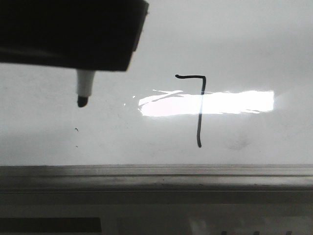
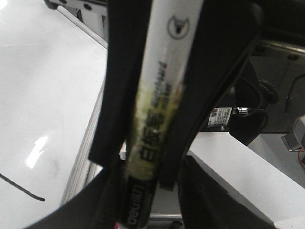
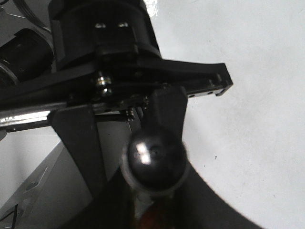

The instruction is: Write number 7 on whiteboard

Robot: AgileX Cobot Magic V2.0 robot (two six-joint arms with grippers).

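Number 7 (image 1: pixel 199 105): thin black line. Whiteboard (image 1: pixel 254 44): glossy white, faint grey smudges, bright white rectangular glare; frame grey. Marker (image 2: pixel 159 109): white barrel, black print, yellowish staining, black band beside the left gripper (image 2: pixel 157 143), black tip. Both grippers: black.

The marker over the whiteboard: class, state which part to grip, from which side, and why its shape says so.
Grip the marker on its straight round barrel, above the tapered nib, fingers closing from opposite sides; the taper would likely slip. The left pincer holds it so, nib towards the whiteboard.
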